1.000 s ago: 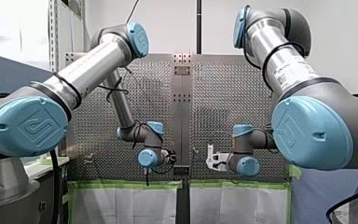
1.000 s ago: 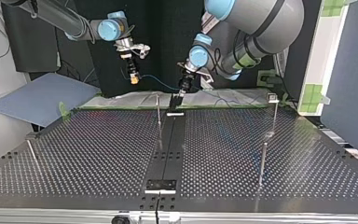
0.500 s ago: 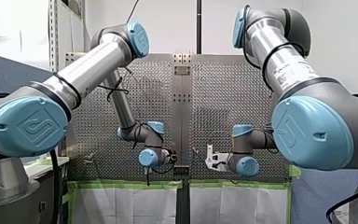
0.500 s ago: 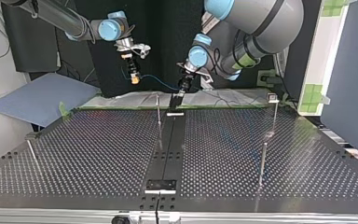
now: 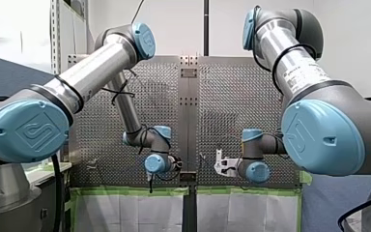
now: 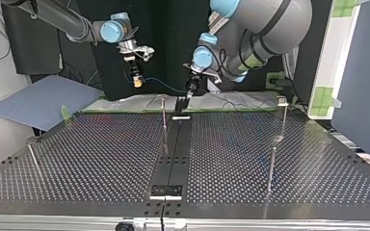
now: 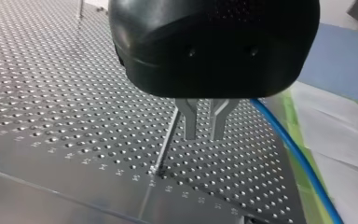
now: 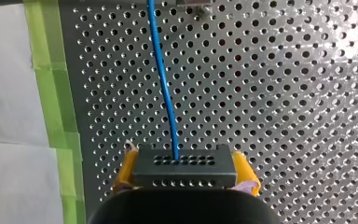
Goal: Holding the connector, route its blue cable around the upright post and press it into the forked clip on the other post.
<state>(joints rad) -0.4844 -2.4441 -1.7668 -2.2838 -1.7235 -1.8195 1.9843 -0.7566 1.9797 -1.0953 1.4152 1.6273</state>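
My right gripper is shut on the dark connector, with a yellow pad on each side of it. The blue cable runs straight ahead from the connector over the perforated table. In the top view my right gripper hangs at the back left, and the cable sags across to my left gripper. My left gripper has metal fingers a narrow gap apart with nothing between them. The cable passes beside them. A thin upright post stands just ahead of those fingers.
Several thin posts rise from the table: one near the back centre, one with a small head at the back right, one in front of it, a tilted one at the left. Green tape edges the table.
In the top view both grippers are about where they were. My left wrist has shifted a little toward the view's left. The cable still hangs between them.
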